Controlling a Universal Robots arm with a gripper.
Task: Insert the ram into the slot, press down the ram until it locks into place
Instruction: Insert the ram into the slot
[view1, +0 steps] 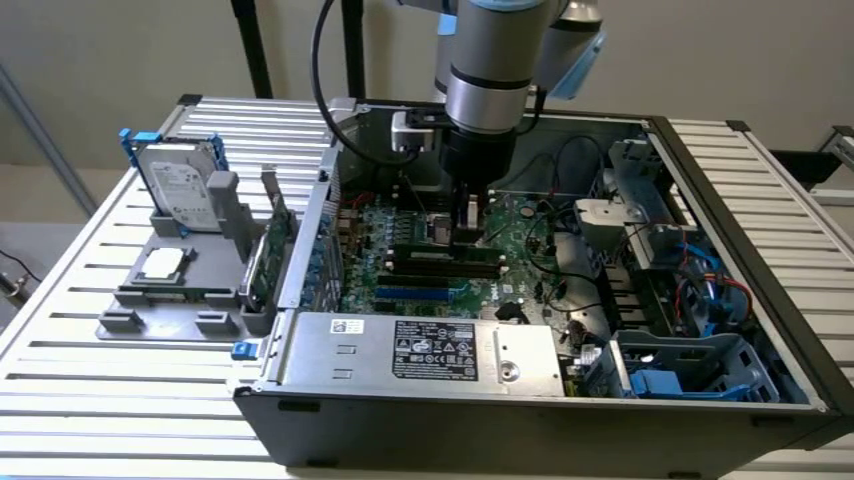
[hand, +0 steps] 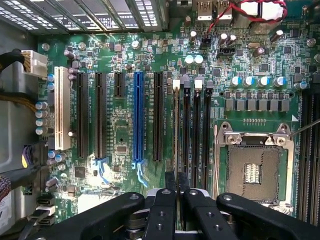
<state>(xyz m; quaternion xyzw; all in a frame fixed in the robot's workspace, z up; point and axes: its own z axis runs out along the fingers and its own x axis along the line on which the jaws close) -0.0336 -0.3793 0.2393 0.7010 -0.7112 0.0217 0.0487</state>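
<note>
Arm (view1: 487, 70) reaches into the case (view1: 534, 400), pincer (hand: 176, 186) low over the memory bank on the board (hand: 120, 145). Fingers (hand: 164, 210) are nearly together and, by my read, clamped on the ram (hand: 176, 130) across its two flat faces. In the wrist view the ram is edge-on and upright. It runs along the slot (hand: 176, 86) at the end of the bank on the blue slot (hand: 139, 115) side. Three empty slots (hand: 196, 130) sit just beside it, toward the CPU socket (hand: 256, 172). Can't tell if the bottom edge is in the slot or just above it. Latches too small to read.

Handling, my judgement:
- Light, stiff, thin. It won't sag but won't forgive tilt.
- Contacts and chips are fragile. Faces are smooth, so it could slip under a hard push.
- Best hold is on the flat faces near the top edge, clear of the contacts and end notches.
- Force should go straight down, even across both ends.

Case sits on the slatted counter (view1: 80, 400).
</note>
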